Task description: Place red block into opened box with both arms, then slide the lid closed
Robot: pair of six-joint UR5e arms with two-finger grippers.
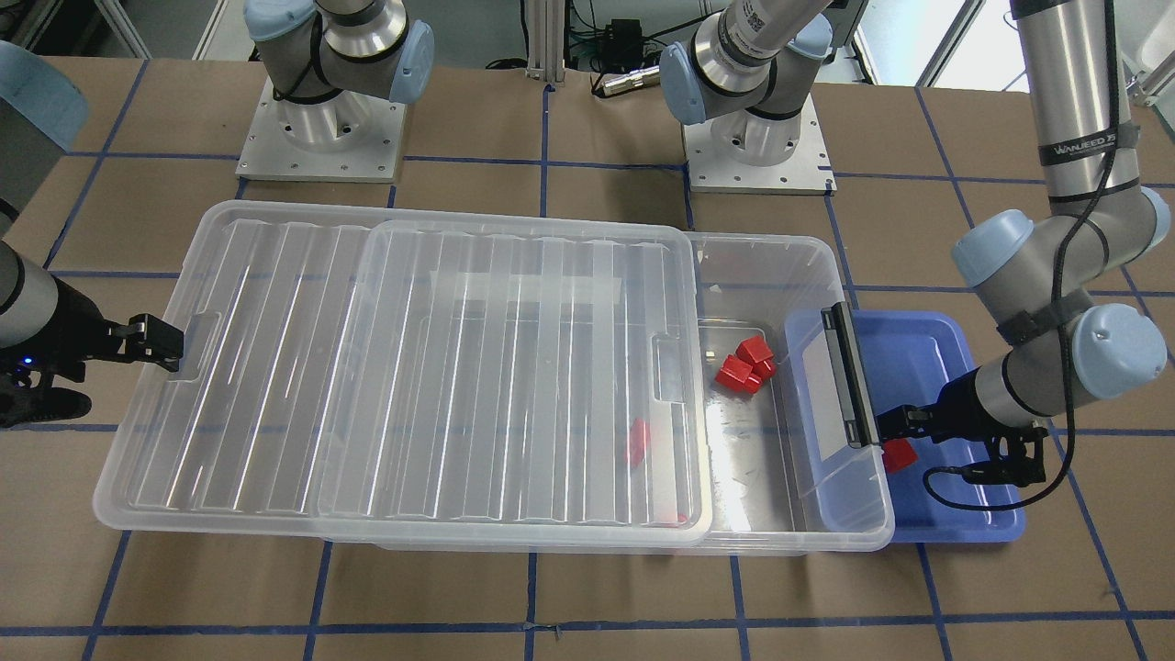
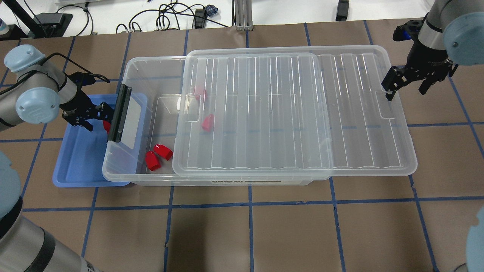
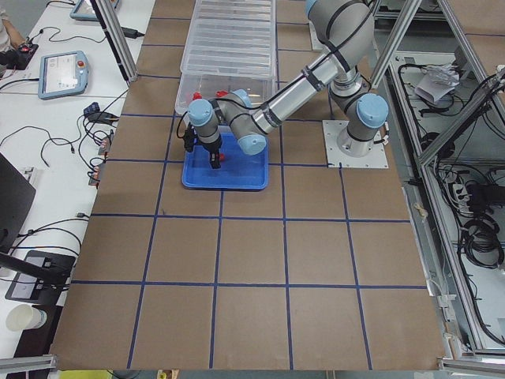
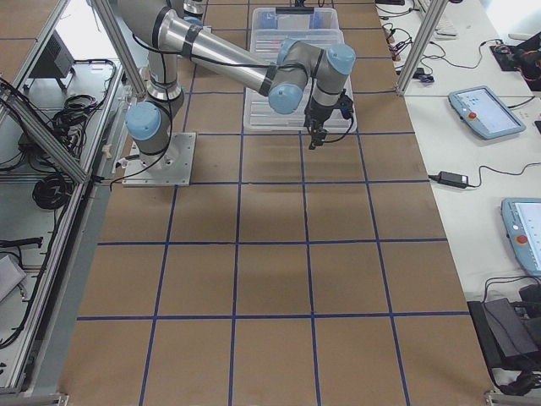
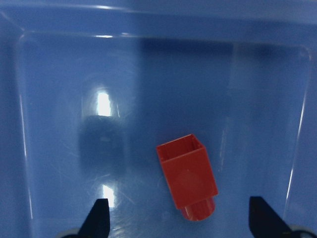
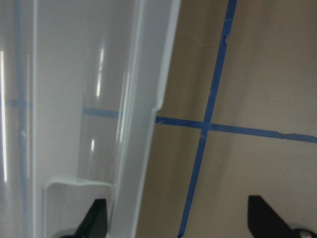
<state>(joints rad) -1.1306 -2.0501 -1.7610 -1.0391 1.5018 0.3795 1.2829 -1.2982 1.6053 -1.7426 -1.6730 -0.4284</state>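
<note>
A red block (image 5: 187, 181) lies on the floor of the blue tray (image 2: 75, 166), tilted, between the spread fingertips of my left gripper (image 5: 181, 220), which hangs open just above it and touches nothing. The same block (image 1: 898, 454) sits beside the box's black clip bar (image 1: 849, 372). The clear box (image 2: 128, 75) is uncovered only at its left end; the lid (image 2: 295, 113) covers the remainder and overhangs on the right. My right gripper (image 2: 405, 90) is open at the lid's far end, and the lid's rim (image 6: 143, 124) passes between its fingers.
Two red blocks (image 2: 159, 155) lie in the box's uncovered end, and two more (image 2: 207, 122) show through the lid. The blue tray is tucked partly under the box's clip end. Both arm bases (image 1: 321, 128) stand behind the box.
</note>
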